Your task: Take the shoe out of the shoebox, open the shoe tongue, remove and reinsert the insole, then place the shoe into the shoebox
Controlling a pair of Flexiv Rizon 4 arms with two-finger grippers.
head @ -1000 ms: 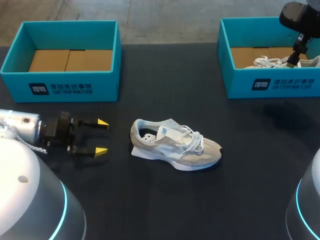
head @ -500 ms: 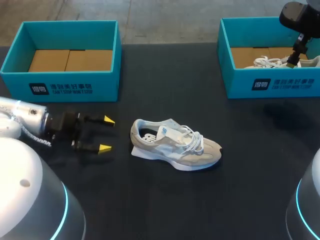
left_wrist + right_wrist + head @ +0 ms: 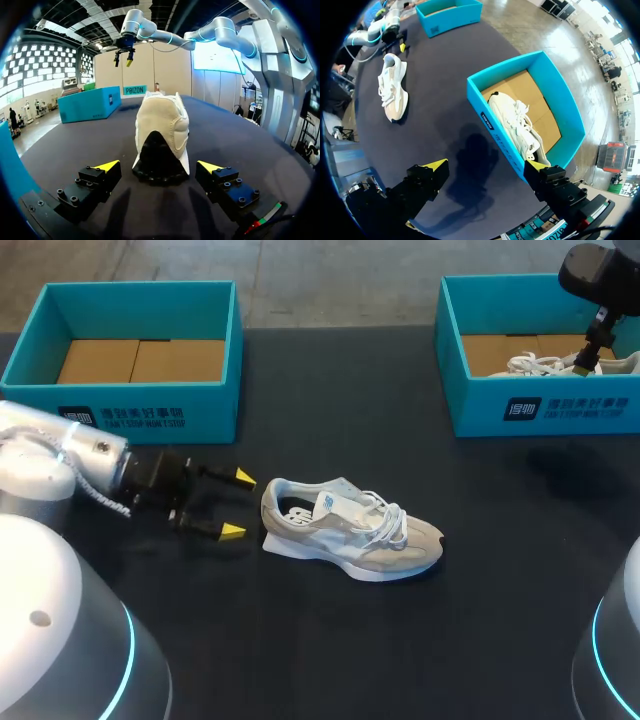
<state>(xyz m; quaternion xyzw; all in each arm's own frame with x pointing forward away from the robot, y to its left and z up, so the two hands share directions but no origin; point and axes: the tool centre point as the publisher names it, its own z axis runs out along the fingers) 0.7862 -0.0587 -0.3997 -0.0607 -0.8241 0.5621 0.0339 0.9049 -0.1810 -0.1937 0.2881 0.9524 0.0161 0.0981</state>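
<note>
Lying on its sole mid-table, the beige sneaker (image 3: 350, 530) is outside both boxes and has not shifted, its heel toward my left arm. The left gripper (image 3: 239, 504) has advanced from well apart to just short of that heel, fingers spread wide with the heel ahead of them, gripping nothing. The right gripper (image 3: 486, 165) is unchanged, hanging wide open and empty over the right shoebox (image 3: 480, 400), which holds a second sneaker (image 3: 530, 364). The left shoebox (image 3: 150, 415) stands behind the left gripper.
</note>
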